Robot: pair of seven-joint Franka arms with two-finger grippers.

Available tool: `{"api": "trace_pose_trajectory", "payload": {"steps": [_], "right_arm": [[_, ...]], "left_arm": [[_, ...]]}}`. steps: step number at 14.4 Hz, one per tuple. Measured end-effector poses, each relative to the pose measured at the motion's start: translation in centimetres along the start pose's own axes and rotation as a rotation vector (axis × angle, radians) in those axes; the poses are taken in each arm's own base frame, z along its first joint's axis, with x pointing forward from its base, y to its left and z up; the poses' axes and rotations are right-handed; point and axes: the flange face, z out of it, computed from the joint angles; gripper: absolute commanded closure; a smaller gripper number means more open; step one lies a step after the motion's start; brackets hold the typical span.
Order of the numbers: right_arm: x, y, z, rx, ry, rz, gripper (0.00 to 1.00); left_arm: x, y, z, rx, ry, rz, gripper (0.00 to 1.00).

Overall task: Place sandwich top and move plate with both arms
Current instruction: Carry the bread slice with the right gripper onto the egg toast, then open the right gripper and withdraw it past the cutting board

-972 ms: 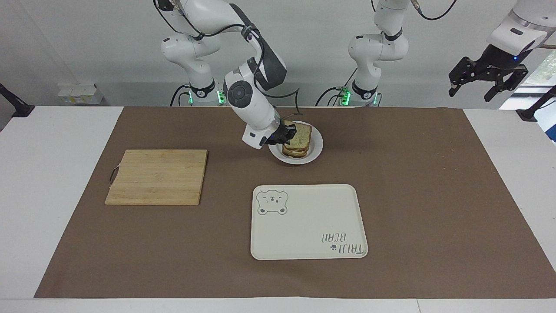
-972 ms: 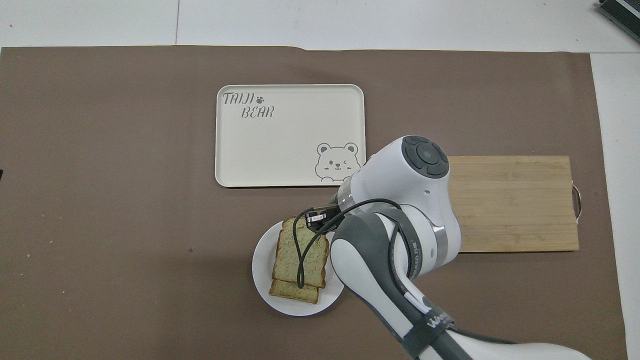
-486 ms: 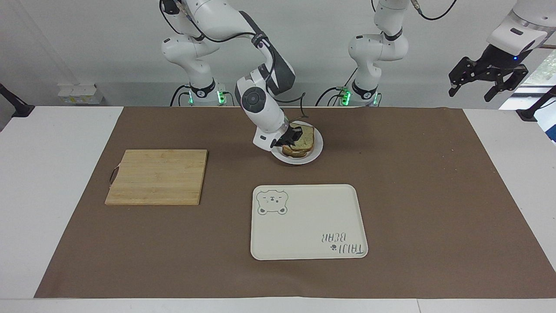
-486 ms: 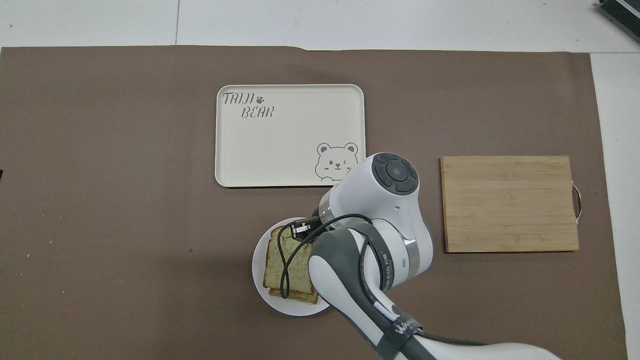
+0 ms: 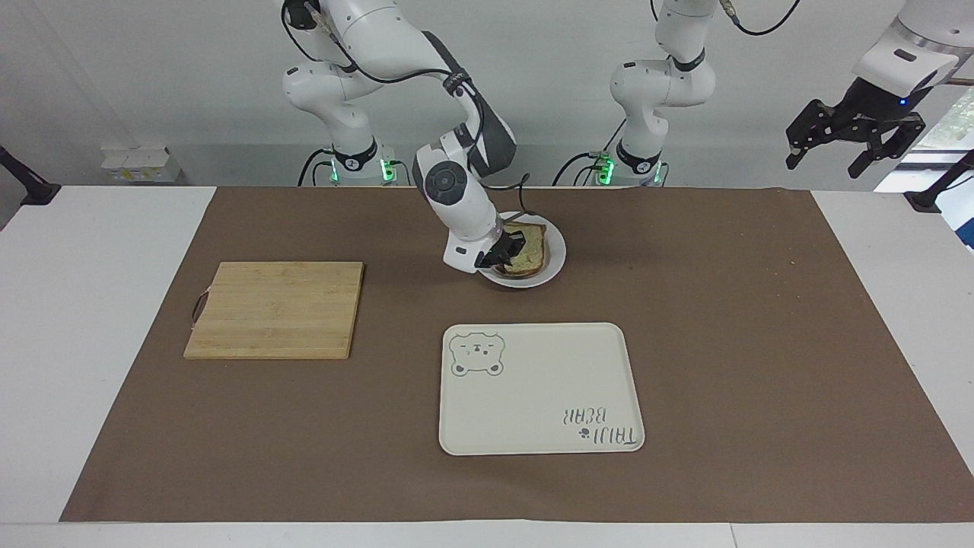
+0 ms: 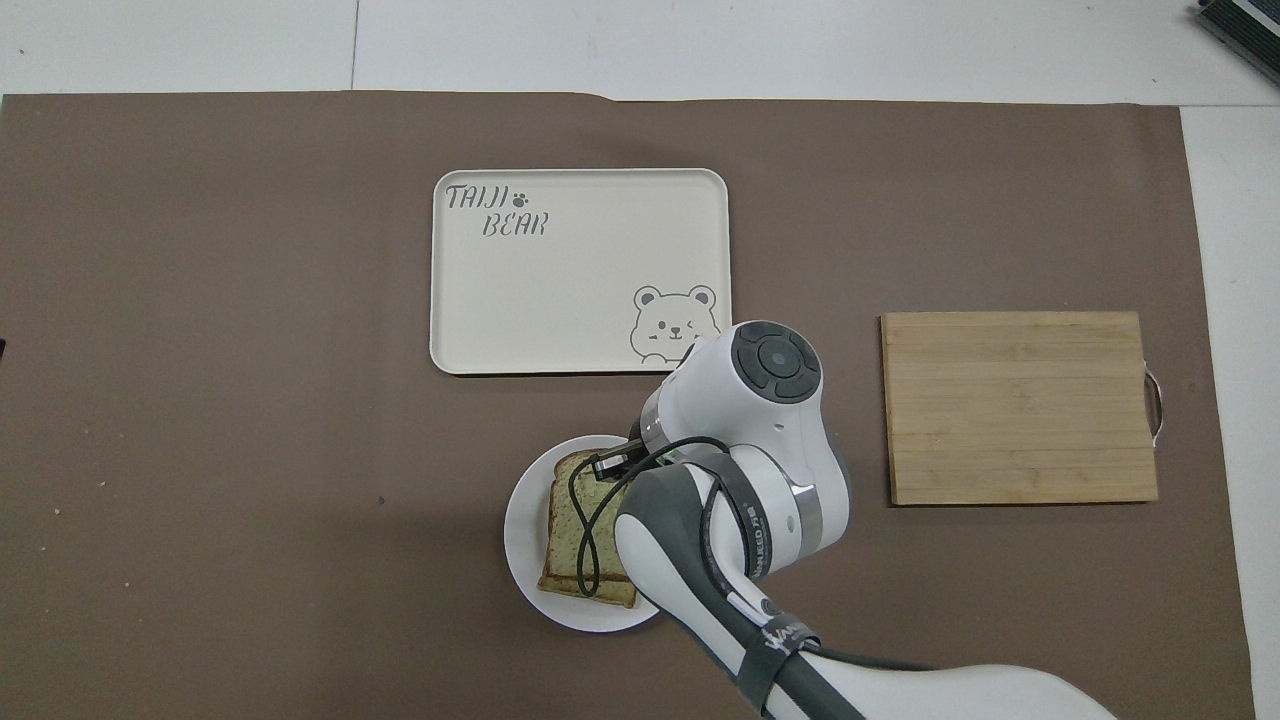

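Observation:
The sandwich top, a greenish-tan slice with a brown crust, lies flat on the lower slices on the small white plate. My right gripper is down at the plate's rim toward the right arm's end of the table, shut on the edge of the sandwich top. In the overhead view the right arm covers most of that gripper and part of the plate. My left gripper waits open, high above the left arm's end of the table, holding nothing.
A cream tray with a bear drawing lies farther from the robots than the plate. A wooden cutting board sits toward the right arm's end. A brown mat covers the table.
The right gripper has come down with the sandwich top, which was tilted above the stack and now lies flat on it. The left arm has not moved.

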Motion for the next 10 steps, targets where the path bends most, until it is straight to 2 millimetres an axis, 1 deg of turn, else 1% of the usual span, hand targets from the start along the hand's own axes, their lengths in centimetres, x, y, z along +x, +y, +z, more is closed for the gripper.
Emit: {"api": "trace_pose_trajectory", "payload": {"steps": [1, 2, 3, 5, 8, 10], "right_arm": [[-0.2, -0.6, 0.4, -0.002, 0.004, -0.011, 0.76], [-0.3, -1.1, 0.7, -0.003, 0.003, -0.020, 0.01], [-0.5, -1.5, 1.0, -0.005, -0.002, -0.025, 0.00], [-0.4, -1.4, 1.1, -0.007, -0.003, -0.024, 0.00], [0.0, -0.2, 0.6, -0.056, 0.011, -0.043, 0.00], [0.7, 1.0, -0.3, -0.097, 0.037, -0.057, 0.00]], "left_arm": [[0.0, 0.0, 0.0, 0.000, 0.000, 0.000, 0.00], [0.0, 0.0, 0.0, 0.000, 0.000, 0.000, 0.00], [0.0, 0.0, 0.0, 0.000, 0.000, 0.000, 0.00], [0.0, 0.0, 0.0, 0.000, 0.000, 0.000, 0.00], [0.0, 0.0, 0.0, 0.000, 0.000, 0.000, 0.00], [0.0, 0.0, 0.0, 0.000, 0.000, 0.000, 0.00]]}}
